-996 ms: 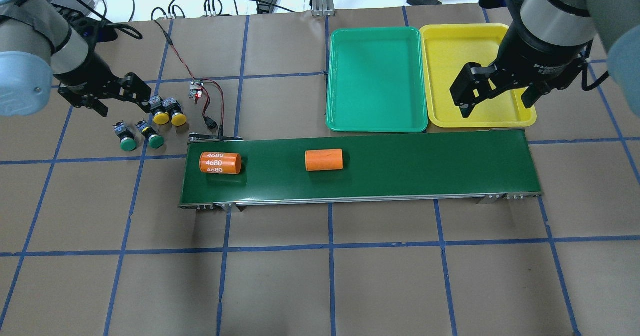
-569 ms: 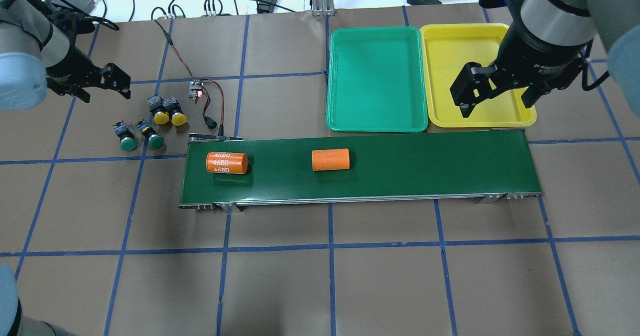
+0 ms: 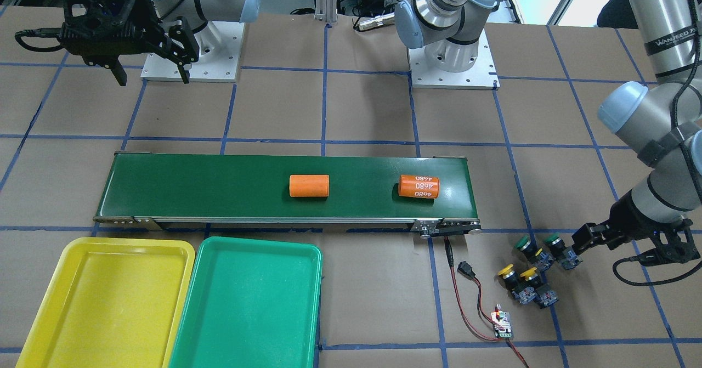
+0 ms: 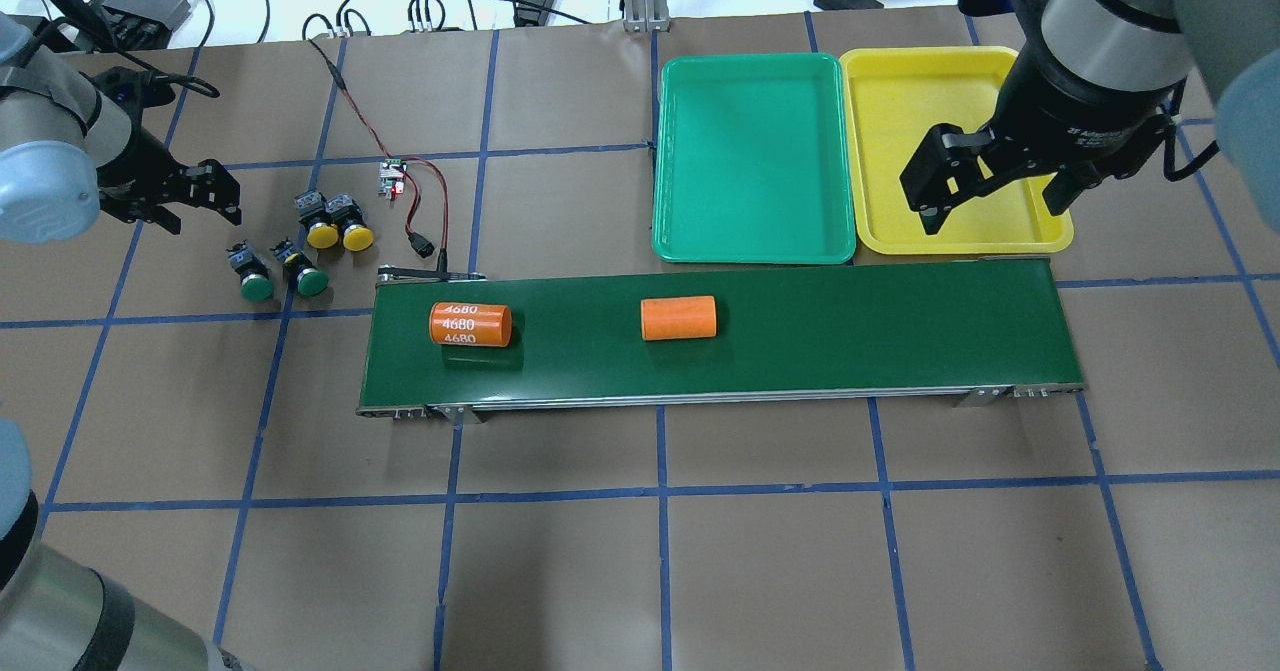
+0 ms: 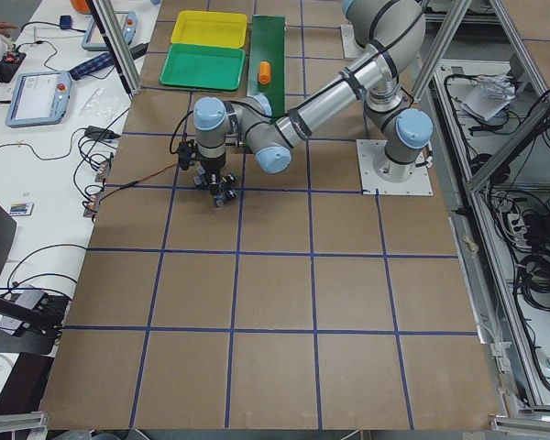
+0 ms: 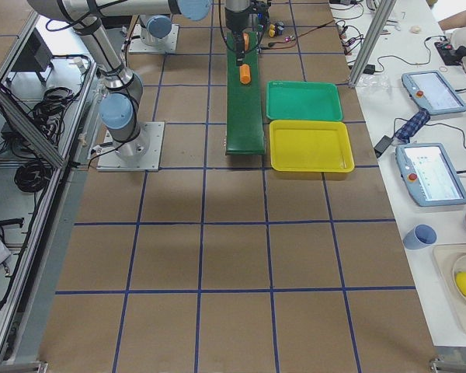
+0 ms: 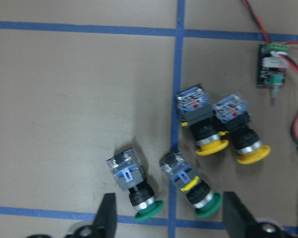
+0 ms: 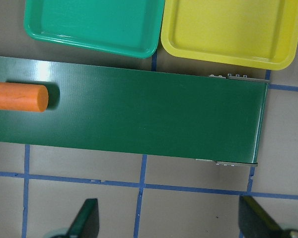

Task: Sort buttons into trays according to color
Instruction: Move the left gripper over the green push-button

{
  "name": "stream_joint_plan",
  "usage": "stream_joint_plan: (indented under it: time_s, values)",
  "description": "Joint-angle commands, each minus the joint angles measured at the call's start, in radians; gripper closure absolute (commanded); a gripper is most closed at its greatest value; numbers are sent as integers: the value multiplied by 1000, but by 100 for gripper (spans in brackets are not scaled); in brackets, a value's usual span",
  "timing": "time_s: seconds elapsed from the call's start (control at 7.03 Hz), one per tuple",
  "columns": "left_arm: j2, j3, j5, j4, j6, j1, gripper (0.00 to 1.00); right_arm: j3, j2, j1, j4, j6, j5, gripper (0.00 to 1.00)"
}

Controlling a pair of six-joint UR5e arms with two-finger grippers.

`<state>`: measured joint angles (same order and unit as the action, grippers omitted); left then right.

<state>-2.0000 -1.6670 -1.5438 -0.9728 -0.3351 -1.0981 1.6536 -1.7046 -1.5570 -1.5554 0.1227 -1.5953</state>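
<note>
Left gripper [image 4: 200, 214] coming down toward the buttons [image 4: 300, 246], spread wide, empty; all four lie just off the conveyor belt's [image 4: 850, 341] left end. Right gripper [image 4: 995, 213] spread wide, empty, high over the belt.

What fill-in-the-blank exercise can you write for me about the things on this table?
1. The green tray and the yellow tray are both ____.
2. The belt carries two cylinders, both ____ in colour.
3. One cylinder shows the number ____.
4. Of the four buttons, two are green and two are ____.

Missing words: empty; orange; 4680; yellow.
</note>
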Motion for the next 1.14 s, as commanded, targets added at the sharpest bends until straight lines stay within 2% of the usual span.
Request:
stream_joint_plan:
  time_s: [0.0, 0.85, 1.0]
  values:
    - [-37, 1, -4, 6, 8, 7, 21, 0, -1, 0, 0, 0, 0, 0]
    - [-123, 3, 1, 29, 30, 9, 21, 0, 0, 0, 0, 0, -2, 0]
    - [-129, 3, -1, 43, 25, 9, 31, 0, 0, 0, 1, 0, -2, 0]
